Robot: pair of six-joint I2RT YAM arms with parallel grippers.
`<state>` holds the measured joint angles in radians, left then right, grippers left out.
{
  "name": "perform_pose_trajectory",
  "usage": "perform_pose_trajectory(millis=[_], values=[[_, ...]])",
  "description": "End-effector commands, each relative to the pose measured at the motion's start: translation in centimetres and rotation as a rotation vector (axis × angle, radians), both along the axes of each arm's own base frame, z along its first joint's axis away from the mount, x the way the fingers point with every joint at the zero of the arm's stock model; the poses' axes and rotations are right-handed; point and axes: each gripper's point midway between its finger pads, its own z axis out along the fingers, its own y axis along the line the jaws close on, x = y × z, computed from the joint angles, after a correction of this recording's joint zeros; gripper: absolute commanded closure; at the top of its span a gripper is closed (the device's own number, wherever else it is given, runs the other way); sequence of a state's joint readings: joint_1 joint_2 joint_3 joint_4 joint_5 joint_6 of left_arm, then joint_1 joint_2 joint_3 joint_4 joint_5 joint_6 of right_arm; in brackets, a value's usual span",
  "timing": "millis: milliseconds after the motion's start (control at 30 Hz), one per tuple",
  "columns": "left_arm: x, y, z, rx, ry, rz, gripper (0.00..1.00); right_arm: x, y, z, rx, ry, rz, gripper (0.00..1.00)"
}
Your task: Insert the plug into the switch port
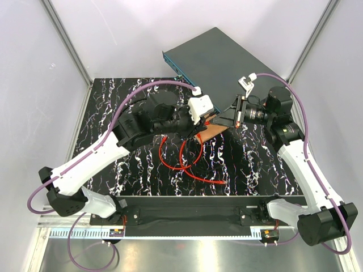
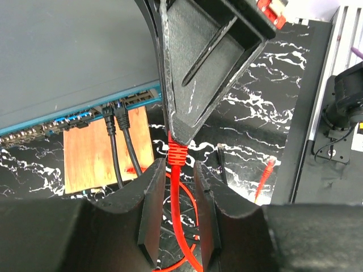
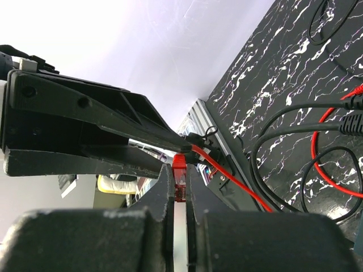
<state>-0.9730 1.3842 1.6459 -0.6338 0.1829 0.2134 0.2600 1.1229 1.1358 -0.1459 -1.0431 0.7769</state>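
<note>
My right gripper [image 3: 180, 170] is shut on the small red plug [image 3: 180, 182], held in the air in front of the switch [image 1: 215, 59]. In the left wrist view its fingertips [image 2: 178, 135] pinch the plug's ribbed boot [image 2: 177, 154]. Just behind the boot, my left gripper [image 2: 178, 170] stands open around the red cable [image 2: 182, 226], with a gap on each side. The row of switch ports [image 2: 68, 120] runs along the teal front, up and to the left of the plug and apart from it. In the top view both grippers, left [image 1: 197, 129] and right [image 1: 211, 121], meet over the wooden board.
A brown wooden board [image 2: 93, 156] lies before the switch. Two black cables [image 2: 116, 147] are plugged into ports and run across it. The red cable loops on the marbled table [image 1: 181, 164]; its other end [image 2: 270, 166] lies to the right. More black cables [image 3: 283, 130] curl on the table.
</note>
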Motion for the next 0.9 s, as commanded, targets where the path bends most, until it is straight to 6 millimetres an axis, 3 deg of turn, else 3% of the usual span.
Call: perform_pose_trajectory(millis=[0, 33, 200, 333, 433, 567, 867], values=[[0.4, -0.6, 1.6, -0.048, -0.057, -0.004, 0.7, -1.3, 0.1, 1.1, 0.025, -0.042, 0.046, 1.0], [0.4, -0.5, 1.6, -0.046, -0.058, -0.005, 0.72, -1.2, 0.1, 1.1, 0.025, -0.04, 0.046, 1.0], [0.4, -0.5, 1.9, -0.058, -0.059, 0.0, 1.0, -1.2, 0.1, 0.9, 0.02, -0.042, 0.043, 0.98], [-0.1, -0.5, 1.7, -0.061, -0.026, -0.009, 1.0, -0.6, -0.3, 0.8, -0.023, -0.061, -0.016, 0.51], [-0.6, -0.4, 0.5, -0.048, 0.031, 0.0, 1.0, 0.3, -1.4, 1.4, -0.045, -0.093, -0.09, 0.44], [-0.9, -0.1, -1.0, -0.038, 0.108, 0.03, 1.0, 1.1, -3.2, 1.9, -0.046, -0.082, -0.189, 0.15], [1.1, -0.3, -3.0, -0.012, 0.22, 0.209, 1.0, 3.0, -11.0, 0.9, -0.202, -0.074, -0.664, 0.08]])
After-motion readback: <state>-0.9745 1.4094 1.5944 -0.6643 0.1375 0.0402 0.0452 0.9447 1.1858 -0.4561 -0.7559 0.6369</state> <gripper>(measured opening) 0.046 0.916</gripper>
